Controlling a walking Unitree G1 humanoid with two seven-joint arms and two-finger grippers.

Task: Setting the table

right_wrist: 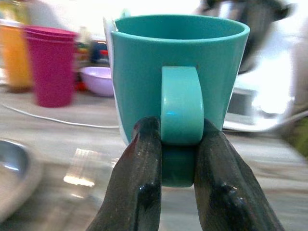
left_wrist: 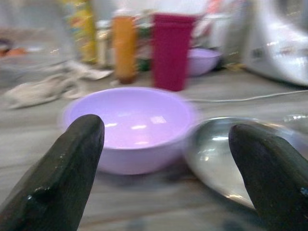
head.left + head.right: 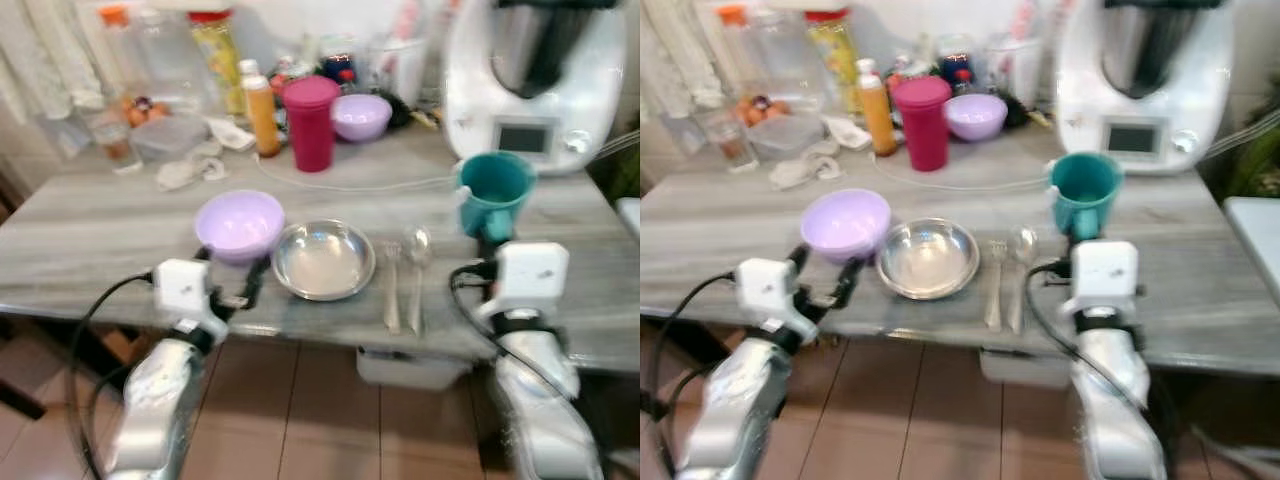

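Right gripper pinches the teal mug handle, seemingly lifted; left gripper gapes before the lilac bowl.

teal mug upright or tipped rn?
Upright. The teal mug has its rim level and its mouth facing up; the right gripper is clamped on its handle.

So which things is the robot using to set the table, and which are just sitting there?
For the job:
teal mug, pinched at its handle by the right gripper
purple bowl, with the open left gripper in front of it
metal bowl
fork
spoon

Just lying about:
pink cup
orange bottle
second purple bowl
white kitchen machine
crumpled cloth
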